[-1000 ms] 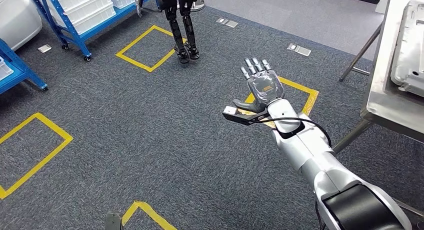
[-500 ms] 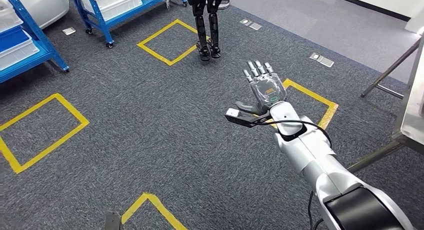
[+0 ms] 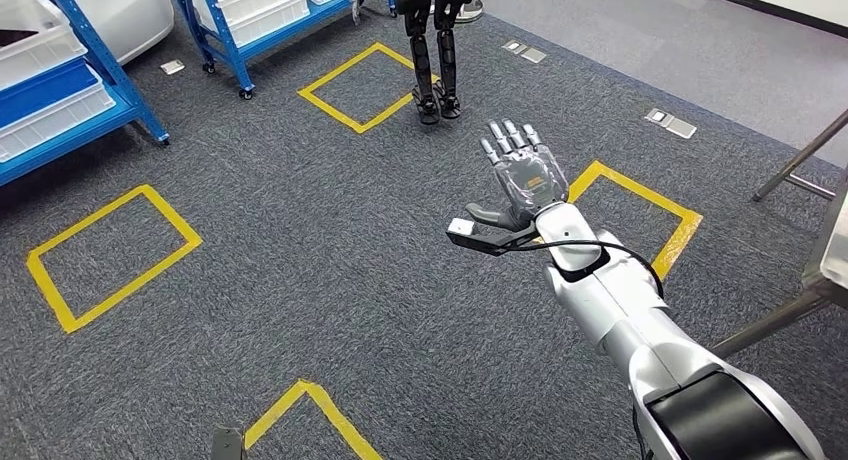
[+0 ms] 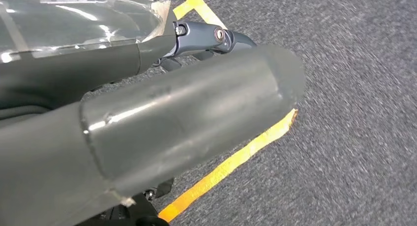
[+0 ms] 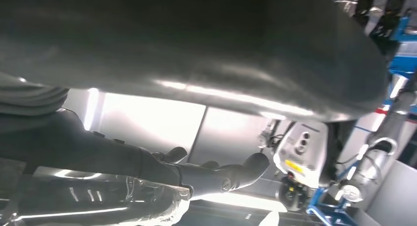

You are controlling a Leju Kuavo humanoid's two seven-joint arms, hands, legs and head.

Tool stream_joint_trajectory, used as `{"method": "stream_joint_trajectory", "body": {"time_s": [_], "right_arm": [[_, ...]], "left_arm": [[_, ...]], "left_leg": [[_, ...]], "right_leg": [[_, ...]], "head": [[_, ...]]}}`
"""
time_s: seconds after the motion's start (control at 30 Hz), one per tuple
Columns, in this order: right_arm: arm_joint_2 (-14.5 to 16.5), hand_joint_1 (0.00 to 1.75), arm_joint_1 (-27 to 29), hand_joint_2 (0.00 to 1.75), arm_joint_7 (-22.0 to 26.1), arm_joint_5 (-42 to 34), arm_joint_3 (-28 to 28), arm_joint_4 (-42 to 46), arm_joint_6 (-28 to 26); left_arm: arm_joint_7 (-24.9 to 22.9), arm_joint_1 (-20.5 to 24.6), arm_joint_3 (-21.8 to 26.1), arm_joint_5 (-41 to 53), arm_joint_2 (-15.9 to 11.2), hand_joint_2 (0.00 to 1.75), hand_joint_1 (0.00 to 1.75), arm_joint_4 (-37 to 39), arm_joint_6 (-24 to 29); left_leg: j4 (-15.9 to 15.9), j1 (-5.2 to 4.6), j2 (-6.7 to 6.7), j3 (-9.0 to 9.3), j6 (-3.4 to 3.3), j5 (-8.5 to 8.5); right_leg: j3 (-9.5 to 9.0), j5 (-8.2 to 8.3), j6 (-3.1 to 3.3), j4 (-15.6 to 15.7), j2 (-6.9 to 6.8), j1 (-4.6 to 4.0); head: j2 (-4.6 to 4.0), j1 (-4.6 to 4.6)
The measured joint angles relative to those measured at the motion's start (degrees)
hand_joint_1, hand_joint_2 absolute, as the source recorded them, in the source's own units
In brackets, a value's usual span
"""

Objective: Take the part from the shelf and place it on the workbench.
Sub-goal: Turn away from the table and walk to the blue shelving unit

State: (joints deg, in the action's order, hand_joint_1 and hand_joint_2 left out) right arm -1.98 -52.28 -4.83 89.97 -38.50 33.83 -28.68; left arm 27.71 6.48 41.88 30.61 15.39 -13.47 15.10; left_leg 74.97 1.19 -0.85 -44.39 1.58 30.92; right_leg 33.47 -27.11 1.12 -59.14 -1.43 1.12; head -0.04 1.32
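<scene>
Right arm raised over the carpet, nothing in its hand.

Head view: the right hand point(image 3: 520, 172) sits centre frame, fingers spread wide, empty; blue shelf point(image 3: 85, 85) with white bins upper left, another robot's legs point(image 3: 432, 55) top centre; I can't pick out the part.
Left wrist view: the left hand point(image 4: 147, 123) hangs above yellow tape point(image 4: 231, 164); its grip I cannot tell.
Right wrist view: dark fingers point(image 5: 216, 174) extended.

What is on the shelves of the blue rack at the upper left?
White bins and a blue one sit on the blue rack. What lies inside them cannot be seen. The raised right robot hand is open and holds nothing.
</scene>
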Motion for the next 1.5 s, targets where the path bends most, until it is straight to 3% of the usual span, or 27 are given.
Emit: {"method": "stream_joint_trajectory", "body": {"time_s": [0.07, 0.13, 0.2, 0.27, 0.3, 0.37, 0.47, 0.5, 0.53, 0.6, 0.67, 0.73, 0.8, 0.83, 0.87, 0.93, 0.97, 1.0, 1.03, 1.13, 1.2, 1.3, 1.33, 1.4, 1.47, 1.5], "right_arm": [[0.01, 0.00, 0.03, 0.00, 0.00, 0.01, -0.13, 0.00, 0.00], [-0.04, 0.00, -0.06, 0.00, 0.00, 0.02, -0.19, 0.00, -0.02], [-0.04, 0.00, -0.14, 0.00, 0.00, 0.02, -0.25, 0.00, -0.08], [0.04, 0.00, -0.18, 0.00, 0.00, 0.01, -0.32, 0.01, -0.11], [0.05, 0.00, -0.23, 0.00, -0.01, 0.00, -0.34, 0.02, -0.11], [0.02, 0.00, -0.31, 0.00, -0.01, -0.02, -0.37, 0.01, -0.11], [-0.13, 0.00, -0.05, 0.00, 0.00, -0.02, -0.48, -0.08, -0.10], [-0.16, 0.00, 0.07, 0.00, 0.00, -0.03, -0.52, -0.11, -0.09], [-0.17, 0.00, 0.12, 0.00, 0.00, -0.03, -0.58, -0.13, -0.09], [-0.17, 0.00, -0.06, 0.00, -0.01, -0.03, -0.71, -0.13, -0.09], [-0.12, 0.00, -0.35, 0.00, -0.01, -0.02, -0.83, -0.13, -0.08], [0.07, 0.00, -0.43, 0.00, 0.00, -0.01, -0.94, -0.12, -0.07], [0.27, 0.00, -0.47, 0.00, 0.00, -0.02, -1.01, -0.11, -0.07], [0.37, 0.00, -0.52, 0.00, 0.00, -0.02, -1.03, -0.11, -0.07], [0.45, 0.00, -0.55, 0.00, 0.02, -0.02, -1.04, -0.11, -0.06], [0.56, 0.00, -0.51, 0.00, 0.07, -0.01, -1.07, -0.13, -0.04], [0.58, 0.00, -0.45, 0.00, 0.09, -0.01, -1.09, -0.13, -0.03], [0.59, 0.00, -0.38, 0.00, 0.10, -0.01, -1.11, -0.13, -0.03], [0.61, 0.00, -0.33, 0.00, 0.10, -0.01, -1.13, -0.13, -0.02], [0.71, 0.00, -0.36, 0.00, 0.11, -0.01, -1.19, -0.13, -0.02], [0.73, 0.00, -0.45, 0.00, 0.11, -0.01, -1.21, -0.13, -0.02], [0.80, 0.00, -0.53, 0.00, 0.11, -0.02, -1.26, -0.13, -0.04], [0.76, 0.00, -0.56, 0.00, 0.11, -0.02, -1.26, -0.13, -0.04], [0.60, 0.00, -0.53, 0.00, 0.11, -0.03, -1.26, -0.15, -0.04], [0.43, 0.00, -0.24, 0.00, 0.12, -0.03, -1.27, -0.22, -0.04], [0.36, 0.00, -0.07, 0.00, 0.13, -0.03, -1.28, -0.26, -0.04]], "left_arm": [[0.00, 0.00, -0.01, -0.01, -0.14, 0.00, 0.00, -0.01, 0.00], [0.00, 0.06, -0.03, -0.01, -0.16, 0.00, 0.00, 0.00, 0.01], [0.00, 0.09, -0.11, -0.01, -0.12, 0.00, 0.00, 0.01, 0.03], [0.00, 0.08, -0.22, -0.02, -0.12, 0.00, 0.00, 0.01, 0.05], [0.00, 0.09, -0.25, -0.03, -0.12, 0.00, 0.00, 0.00, 0.09], [0.00, 0.16, -0.30, -0.03, -0.13, 0.00, 0.00, -0.01, 0.14], [0.00, 0.19, -0.41, -0.05, -0.09, 0.00, 0.00, 0.01, 0.14], [0.00, 0.17, -0.43, -0.07, -0.09, 0.00, 0.00, 0.01, 0.15], [0.00, 0.15, -0.44, -0.08, -0.10, 0.00, 0.00, 0.01, 0.16], [0.02, 0.13, -0.48, -0.09, -0.10, 0.00, 0.00, 0.01, 0.19], [0.10, 0.13, -0.54, -0.09, -0.07, 0.00, 0.00, 0.01, 0.29], [0.18, 0.08, -0.67, -0.09, -0.04, 0.00, 0.00, 0.01, 0.38], [0.24, -0.11, -0.80, -0.12, -0.05, 0.00, 0.00, 0.01, 0.42], [0.27, -0.22, -0.83, -0.15, -0.06, 0.00, 0.00, 0.01, 0.45], [0.30, -0.29, -0.83, -0.20, -0.07, 0.00, 0.00, 0.01, 0.46], [0.33, -0.35, -0.84, -0.31, -0.07, 0.00, 0.00, 0.01, 0.46], [0.33, -0.36, -0.85, -0.35, -0.07, 0.00, 0.00, 0.01, 0.46], [0.33, -0.37, -0.85, -0.39, -0.08, 0.00, 0.00, 0.01, 0.46], [0.33, -0.39, -0.85, -0.44, -0.09, 0.00, 0.00, 0.01, 0.46], [0.33, -0.33, -0.85, -0.54, -0.16, 0.00, 0.00, 0.01, 0.47], [0.33, -0.22, -0.85, -0.56, -0.16, 0.00, 0.00, 0.01, 0.49], [0.36, -0.22, -0.85, -0.61, -0.11, 0.00, 0.00, 0.00, 0.55], [0.37, -0.19, -0.84, -0.62, -0.08, 0.00, 0.00, -0.01, 0.56], [0.39, -0.08, -0.85, -0.62, -0.02, 0.00, 0.00, -0.01, 0.57], [0.39, -0.05, -0.86, -0.63, 0.01, 0.00, 0.00, 0.00, 0.56], [0.39, -0.09, -0.86, -0.64, 0.03, 0.00, 0.00, 0.01, 0.57]], "left_leg": [[-6.92, 0.50, 1.51, 3.31, 0.50, -3.65], [-12.94, 0.50, 2.99, 6.23, 0.42, -5.71], [-14.18, 0.10, 2.74, 6.64, -0.36, -5.84], [-14.36, -0.09, 1.85, 6.57, -1.32, -6.06], [-14.53, -0.08, 1.44, 6.63, -1.81, -6.21], [-14.82, 0.06, 0.73, 6.67, -2.61, -6.46], [-14.85, -0.03, -0.55, 6.44, -3.10, -6.60], [-14.84, -0.06, -1.05, 6.41, -3.11, -6.66], [-14.84, -0.05, -1.55, 6.41, -3.07, -6.73], [-14.81, -0.05, -2.45, 6.39, -2.77, -6.92], [-14.88, -0.13, -3.08, 6.22, -2.18, -7.21], [-15.32, -0.11, -3.55, 6.09, -1.35, -7.71], [-15.28, -0.08, -3.42, 5.87, -0.65, -7.60], [-14.07, -0.18, -2.78, 5.38, -0.45, -6.65], [-11.59, -0.26, -1.89, 4.40, -0.35, -5.03], [-3.91, -0.37, -0.46, 1.20, -0.16, -1.23], [-0.76, -0.36, -0.24, -0.22, -0.08, -0.22], [0.55, -0.33, -0.15, -0.86, -0.02, -0.27], [-0.50, -0.30, 0.02, -0.38, 0.00, -1.42], [-11.41, -0.41, 2.32, 4.91, -0.21, -6.46], [-14.90, -0.67, 3.23, 6.41, -0.72, -7.11], [-15.51, -0.71, 1.93, 6.42, -1.91, -7.41], [-15.74, -0.60, 1.54, 6.51, -2.38, -7.59], [-16.01, -0.38, 0.76, 6.54, -3.02, -7.85], [-16.01, -0.28, -0.21, 6.39, -3.23, -7.97], [-16.00, -0.24, -0.73, 6.34, -3.22, -8.03]], "right_leg": [[-0.09, -0.35, -0.41, -0.26, -0.65, 0.03], [0.02, -0.90, -1.18, -0.81, -1.22, -0.53], [0.06, -1.15, -1.74, -0.93, -1.86, -1.23], [0.00, -1.45, -2.18, -0.83, -2.39, -1.29], [0.33, -2.04, -2.38, -1.56, -2.03, -1.15], [2.63, -4.51, -2.48, -6.37, -0.46, -0.76], [7.56, -8.17, -2.61, -16.72, 0.94, -0.57], [7.69, -7.93, -2.93, -17.01, 1.06, -0.54], [6.61, -6.81, -3.36, -14.90, 1.18, -0.47], [2.60, -3.69, -4.00, -6.76, 2.12, -0.21], [0.11, -1.87, -3.58, -1.63, 2.89, -0.34], [-0.06, -1.32, -2.62, -1.04, 2.60, -0.96], [-0.15, -0.72, -1.64, -0.59, 1.99, -0.45], [-0.29, -0.48, -1.16, -0.31, 1.66, -0.12], [-0.43, -0.31, -0.78, -0.09, 1.37, 0.23], [-0.51, -0.32, -0.47, -0.06, 0.77, -0.01], [-0.53, -0.36, -0.41, -0.08, 0.43, -0.11], [-0.58, -0.44, -0.32, -0.10, 0.04, -0.18], [-0.65, -0.54, -0.22, -0.14, -0.32, -0.22], [-0.88, -1.16, -0.32, -0.38, -1.39, -0.64], [-0.81, -1.48, -0.71, -0.43, -2.06, -1.30], [-0.67, -2.01, -1.17, -0.68, -2.64, -1.65], [-0.14, -2.78, -1.27, -1.85, -2.02, -1.52], [2.55, -5.54, -1.26, -7.71, -0.12, -1.08], [6.03, -8.07, -1.44, -14.98, 0.80, -0.83], [6.80, -8.31, -1.77, -16.54, 0.91, -0.71]], "head": [[0.00, -0.01], [0.00, -0.01], [0.00, -0.22], [0.00, -0.44], [0.00, -0.48], [0.00, -0.67], [0.00, -0.83], [0.00, -0.85], [0.00, -0.84], [0.00, -0.84], [0.00, -0.80], [0.00, -0.78], [0.00, -0.73], [0.00, -0.59], [0.00, -0.40], [0.00, -0.09], [0.00, -0.07], [0.00, -0.08], [0.00, -0.07], [0.00, -0.02], [0.00, -0.08], [0.00, -0.16], [0.00, -0.19], [0.00, -0.31], [0.00, -0.40], [0.00, -0.41]]}}
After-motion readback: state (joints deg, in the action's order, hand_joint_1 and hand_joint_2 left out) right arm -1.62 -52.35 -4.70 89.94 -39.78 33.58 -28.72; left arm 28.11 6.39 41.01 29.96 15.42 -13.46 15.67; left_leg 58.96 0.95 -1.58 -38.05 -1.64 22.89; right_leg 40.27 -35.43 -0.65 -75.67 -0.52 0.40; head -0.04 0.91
